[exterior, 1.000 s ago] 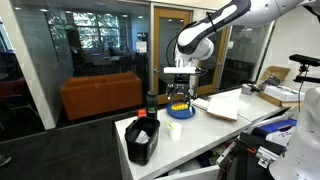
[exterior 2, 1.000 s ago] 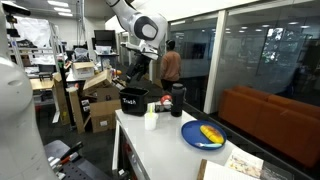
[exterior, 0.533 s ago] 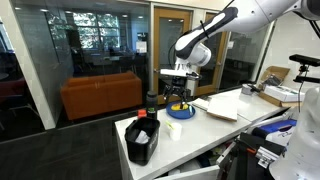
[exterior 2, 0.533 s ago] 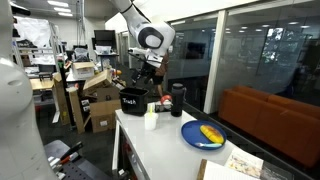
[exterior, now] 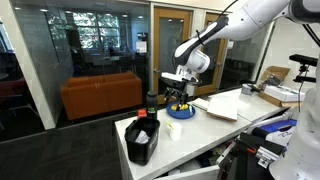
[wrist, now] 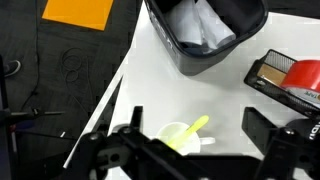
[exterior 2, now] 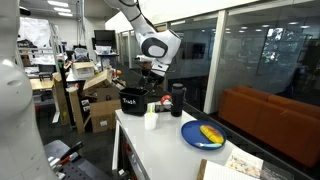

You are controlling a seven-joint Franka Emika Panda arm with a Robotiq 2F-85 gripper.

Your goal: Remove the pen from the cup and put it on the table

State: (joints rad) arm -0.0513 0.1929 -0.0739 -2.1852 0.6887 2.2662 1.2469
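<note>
While above the cup and its yellow pen, the end effector wide apart, empty, clear of both.

Exterior view sat well back off bin end of smooth white rectangular table, facing glass wall. Open-topped black plastic bin lay nearest lens, round blue plate behind it.

Exterior view at opposite end sat closer to table, facing cluttered lab shelving. Plate lay nearest, bin farther.

Both exterior views shared table, bin, plate and orange sofa.

Wrist view looked steeply down on table edge from close range, hand across lower frame. It shared bin and small plain white cup.
</note>
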